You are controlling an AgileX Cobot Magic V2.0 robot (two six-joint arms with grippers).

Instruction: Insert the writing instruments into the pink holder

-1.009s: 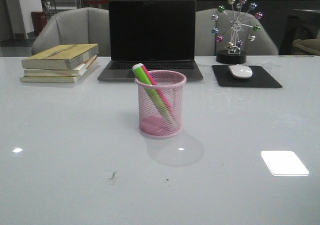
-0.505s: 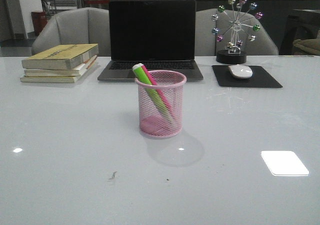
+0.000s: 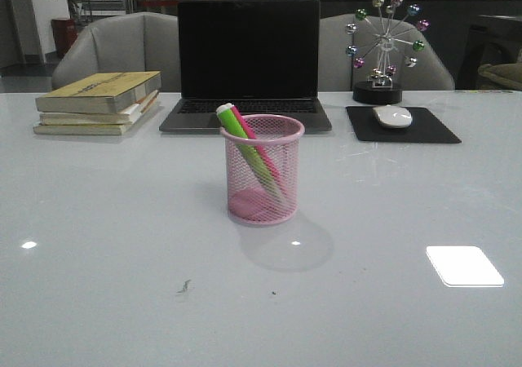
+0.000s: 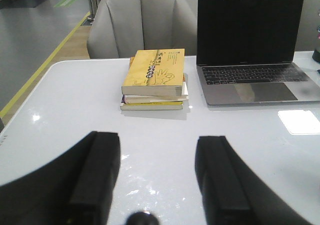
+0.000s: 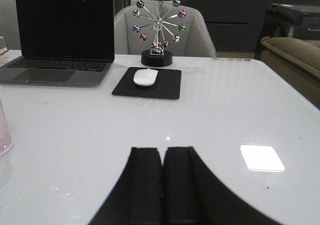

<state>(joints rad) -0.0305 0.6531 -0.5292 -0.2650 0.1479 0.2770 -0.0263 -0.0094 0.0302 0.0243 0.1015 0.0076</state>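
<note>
The pink holder [image 3: 262,170] stands upright at the middle of the white table in the front view. Both markers lean inside it: the green marker [image 3: 245,145] with its whitish cap end sticking out over the left of the rim, and the pink marker [image 3: 247,129] right behind it. Neither arm shows in the front view. In the left wrist view my left gripper [image 4: 160,146] is open over bare table, nothing between its fingers. My right gripper [image 5: 163,152] is shut and empty. A sliver of the holder [image 5: 4,130] shows at the edge of the right wrist view.
A stack of yellow books [image 3: 99,102] lies back left, a dark laptop [image 3: 247,65] behind the holder, a white mouse [image 3: 392,117] on a black pad [image 3: 401,126] back right, and a ball-wheel ornament [image 3: 382,47] behind it. Grey chairs stand past the table's far edge.
</note>
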